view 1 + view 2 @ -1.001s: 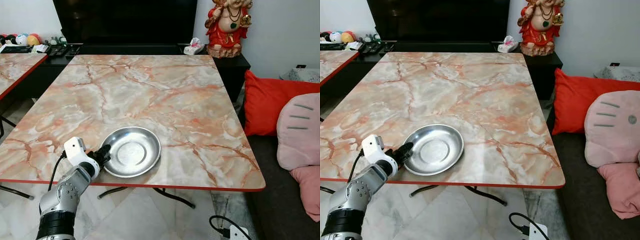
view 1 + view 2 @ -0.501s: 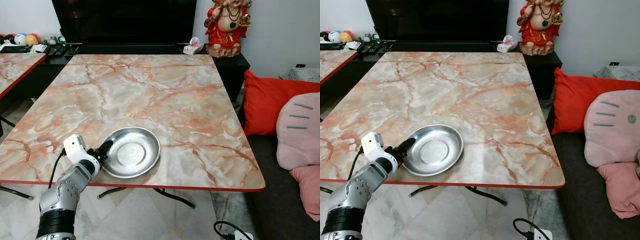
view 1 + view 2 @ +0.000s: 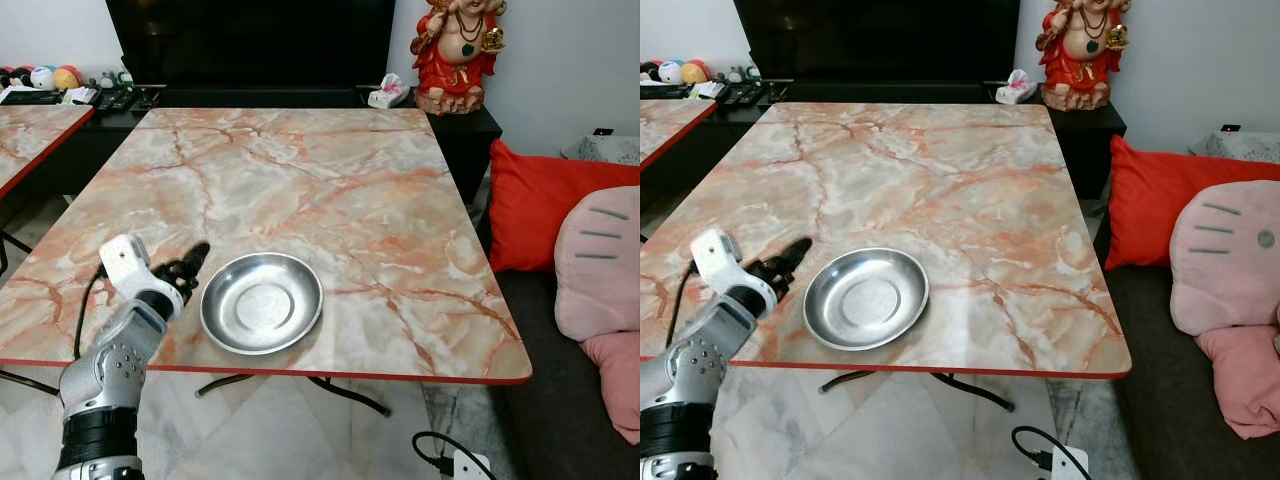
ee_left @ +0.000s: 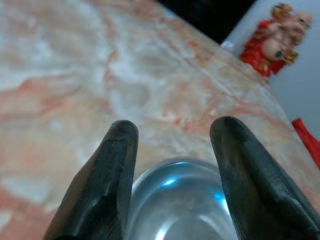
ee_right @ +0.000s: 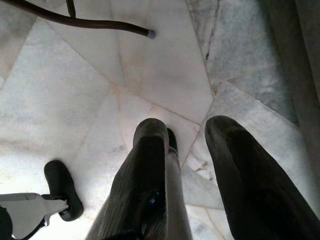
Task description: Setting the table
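A round shallow metal plate lies on the marble-patterned table, close to its front edge. My left gripper hovers just left of the plate's rim, apart from it, fingers open and empty. In the left wrist view the two black fingers stand spread, with the plate low between them. My right gripper hangs by my side over the pale tiled floor, fingers apart with nothing between them.
A second marble table stands at the left. Behind are a black TV, a red statue and a tissue box. Red and pink cushions lie right. A plug and cable sit on the floor.
My left gripper has let go of the plate's left rim and drawn back to the left and up. The plate stays flat on the table.
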You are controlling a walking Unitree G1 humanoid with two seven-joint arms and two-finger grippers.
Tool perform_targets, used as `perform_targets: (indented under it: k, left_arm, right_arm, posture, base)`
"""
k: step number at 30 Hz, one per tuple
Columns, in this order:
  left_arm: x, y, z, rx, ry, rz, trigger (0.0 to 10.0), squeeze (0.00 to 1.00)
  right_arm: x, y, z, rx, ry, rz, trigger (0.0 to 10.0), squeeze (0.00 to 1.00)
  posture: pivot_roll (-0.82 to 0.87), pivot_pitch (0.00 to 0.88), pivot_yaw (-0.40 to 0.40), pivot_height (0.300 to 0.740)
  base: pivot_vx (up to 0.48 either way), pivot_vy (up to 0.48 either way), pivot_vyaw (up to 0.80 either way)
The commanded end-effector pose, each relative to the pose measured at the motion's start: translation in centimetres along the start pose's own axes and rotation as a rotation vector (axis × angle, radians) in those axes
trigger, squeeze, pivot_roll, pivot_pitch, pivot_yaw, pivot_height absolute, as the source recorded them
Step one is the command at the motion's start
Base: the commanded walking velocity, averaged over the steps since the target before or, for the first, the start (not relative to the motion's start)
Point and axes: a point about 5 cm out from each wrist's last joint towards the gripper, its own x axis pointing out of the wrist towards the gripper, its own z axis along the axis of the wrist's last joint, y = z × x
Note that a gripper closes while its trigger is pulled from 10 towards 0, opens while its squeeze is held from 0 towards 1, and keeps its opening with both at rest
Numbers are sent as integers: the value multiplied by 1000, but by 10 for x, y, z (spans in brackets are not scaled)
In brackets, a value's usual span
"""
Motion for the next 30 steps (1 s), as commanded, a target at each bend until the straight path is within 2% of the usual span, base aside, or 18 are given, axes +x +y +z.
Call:
perform_targets:
  k: [1,3,4,5,6,8,10,12,15,18,19,21,24,26,30]
  left_arm:
    - [-1,-9,1,61,-8,-41,10000,0]
    - [-2,-17,-2,141,-41,-69,10000,0]
    - [-3,-21,-5,230,-75,-76,10000,0]
    - [-3,-21,-5,230,-75,-76,10000,0]
    - [-4,-28,-11,377,-108,-99,10000,0]
    - [-6,-34,-16,492,-132,-130,10000,0]
    - [-8,-42,-20,568,-178,-166,10000,0]
    - [-8,-48,-24,646,-223,-166,10000,0]
    - [-7,-50,-26,694,-243,-163,10000,0]
    - [-7,-50,-30,700,-255,-163,10000,0]
    - [-6,-50,-32,704,-265,-163,10000,0]
    - [-6,-50,-35,690,-268,-165,10000,0]
    - [-5,-50,-37,693,-270,-164,10000,0]
    - [-5,-51,-38,654,-273,-157,10000,0]
    - [-3,-53,-38,658,-280,-165,10000,0]
  right_arm:
    - [0,4,1,-9,3,7,10000,0]
    - [0,5,2,-9,-1,7,10000,0]
    - [0,6,2,-8,-3,6,10000,0]
    - [0,6,2,-8,-3,6,10000,0]
    - [0,5,2,-5,-6,4,10000,0]
    - [0,3,1,-3,-8,0,10000,0]
    - [-1,-5,-2,4,-11,-9,10000,0]
    - [-3,-23,-8,7,-11,-27,10000,0]
    - [-5,-38,-8,17,-21,-45,10000,0]
    - [-4,-41,-6,20,-27,-49,10000,0]
    - [-2,-34,-1,17,-31,-44,10000,0]
    - [-1,-30,2,14,-34,-41,10000,0]
    - [-1,-28,3,14,-36,-39,10000,0]
    - [-1,-25,4,12,-37,-35,10000,0]
    - [0,-20,5,16,-39,-27,10000,0]
  posture:
    - [17,7,7,740]
    - [15,5,9,740]
    - [14,4,9,740]
    - [14,4,9,740]
    - [11,2,9,740]
    - [10,0,9,740]
    - [9,0,5,740]
    - [2,0,6,740]
    - [-4,0,9,740]
    - [-3,0,9,740]
    - [-5,0,7,740]
    - [-5,0,6,740]
    - [-4,0,5,740]
    - [-6,0,7,740]
    - [-5,0,13,740]
  base:
    - [0,0,0]
    - [0,0,0]
    - [0,0,0]
    - [0,0,0]
    - [0,0,0]
    - [0,0,0]
    - [0,0,0]
    - [0,0,0]
    - [0,0,0]
    - [0,0,0]
    - [0,0,0]
    - [0,0,0]
    - [0,0,0]
    - [0,319,0]
    - [0,321,0]
